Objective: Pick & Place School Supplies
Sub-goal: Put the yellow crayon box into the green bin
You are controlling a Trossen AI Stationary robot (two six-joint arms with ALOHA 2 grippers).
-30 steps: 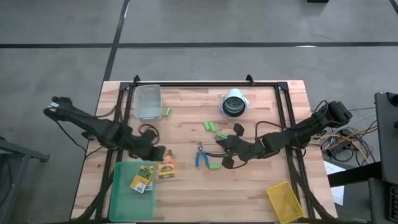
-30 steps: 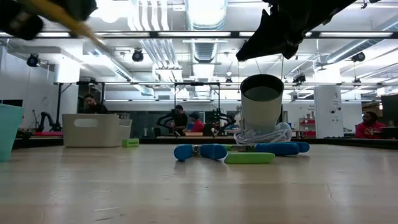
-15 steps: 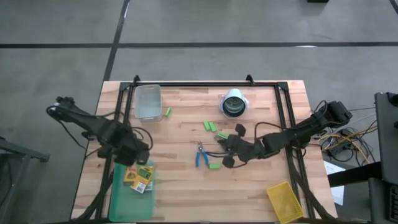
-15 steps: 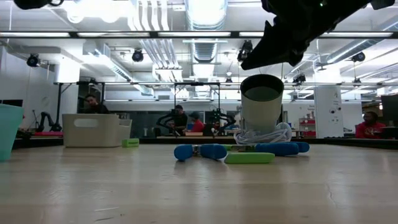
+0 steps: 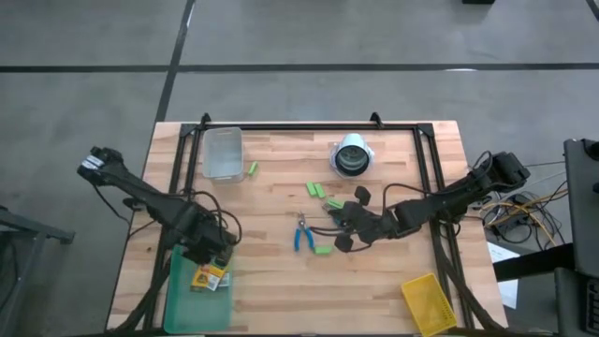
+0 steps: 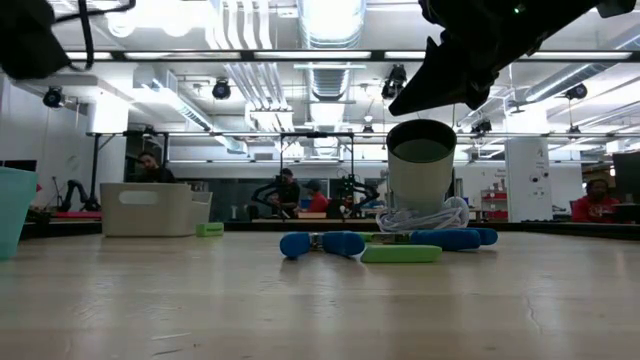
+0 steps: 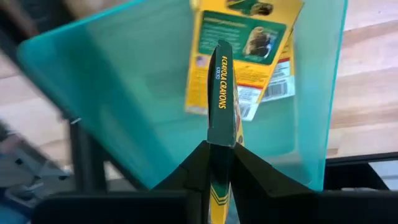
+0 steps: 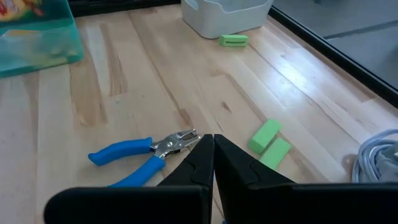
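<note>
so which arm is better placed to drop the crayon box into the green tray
Left. Its gripper is shut on a crayon box, held edge-up directly over the green tray where two other crayon boxes already lie. The right gripper sits shut and empty mid-table by the blue-handled tool.

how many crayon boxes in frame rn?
3. One crayon box is gripped edge-on by the left gripper above the green tray; the other two crayon boxes lie flat in that tray. More could be hidden under the arm.
</note>
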